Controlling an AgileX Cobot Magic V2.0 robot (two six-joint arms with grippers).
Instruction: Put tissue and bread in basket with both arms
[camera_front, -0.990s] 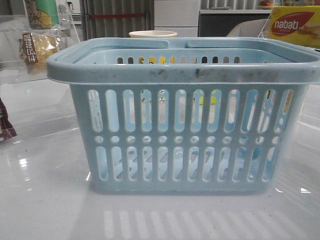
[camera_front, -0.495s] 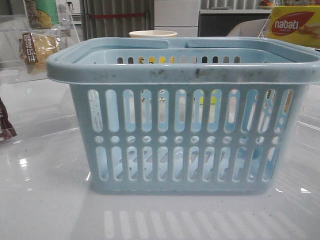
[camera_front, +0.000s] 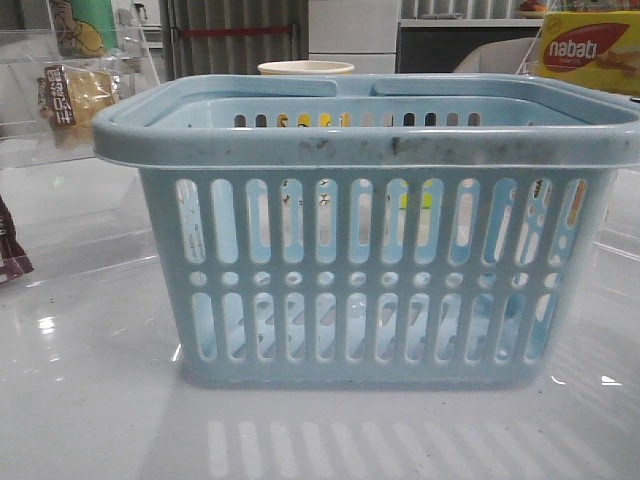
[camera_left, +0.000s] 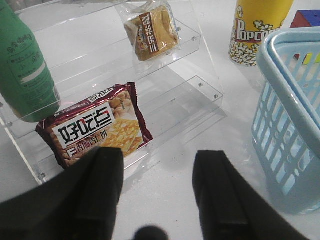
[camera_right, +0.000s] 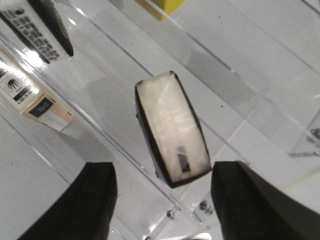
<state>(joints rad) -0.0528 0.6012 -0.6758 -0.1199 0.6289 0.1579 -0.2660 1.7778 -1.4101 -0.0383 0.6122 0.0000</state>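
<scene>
The light blue basket stands mid-table; its side also shows in the left wrist view. The bread, golden-brown in clear wrap with a dark label, lies on the upper step of a clear acrylic shelf; it also shows at the far left of the front view. My left gripper is open and empty over the table before that shelf. The tissue, a dark-edged pack with glare on its top, lies on another clear shelf. My right gripper is open just short of it. Neither gripper shows in the front view.
A maroon snack packet lies on the lower step beside my left fingers, with a green bottle near it. A popcorn cup stands behind the basket. A yellow nabati box is at the back right. Other packs lie near the tissue.
</scene>
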